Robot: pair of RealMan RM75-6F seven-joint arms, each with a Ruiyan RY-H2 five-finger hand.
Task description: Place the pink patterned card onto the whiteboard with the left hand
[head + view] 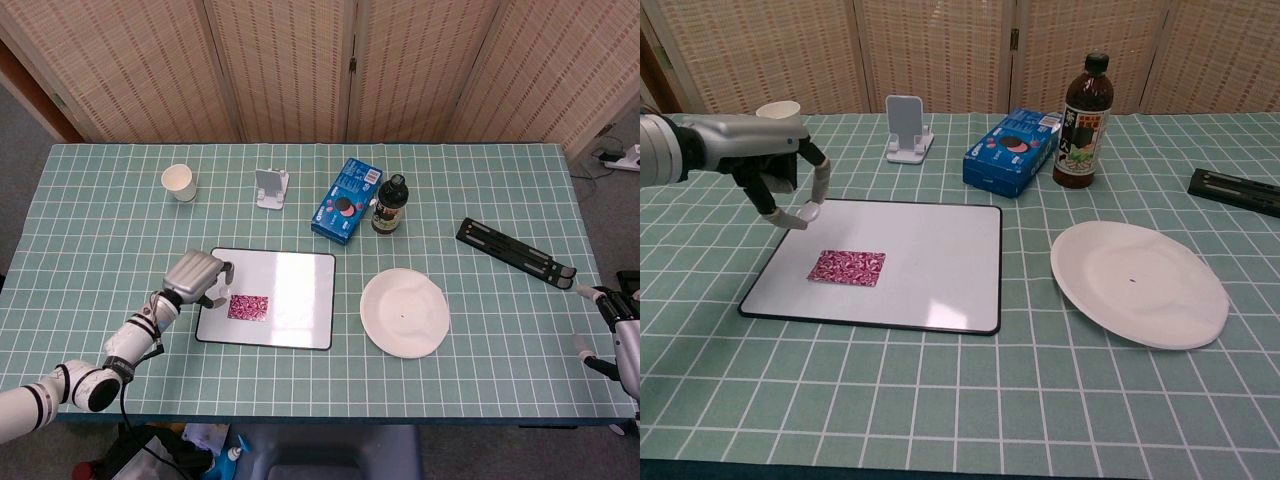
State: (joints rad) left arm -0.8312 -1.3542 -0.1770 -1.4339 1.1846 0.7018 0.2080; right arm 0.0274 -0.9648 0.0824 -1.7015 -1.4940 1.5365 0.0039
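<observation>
We see the pink patterned card (846,268) lying flat on the whiteboard (930,250), toward its left half and well inside the black border, while our left hand (780,180) hovers above the board's far-left corner area with its fingers curled downward and nothing between them. The right hand (615,325) sits at the far right table edge, fingers apart and empty. We judge the card to be thin, light and somewhat floppy, and the glossy board under it looks slick, so it would slide rather than lift; a pinch at one short edge or a corner seems the best hold. Around the card we have bare board on every side, the paper cup (781,126) and phone stand (907,128) stand well behind, and the paper plate (1138,283) lies apart to the right
</observation>
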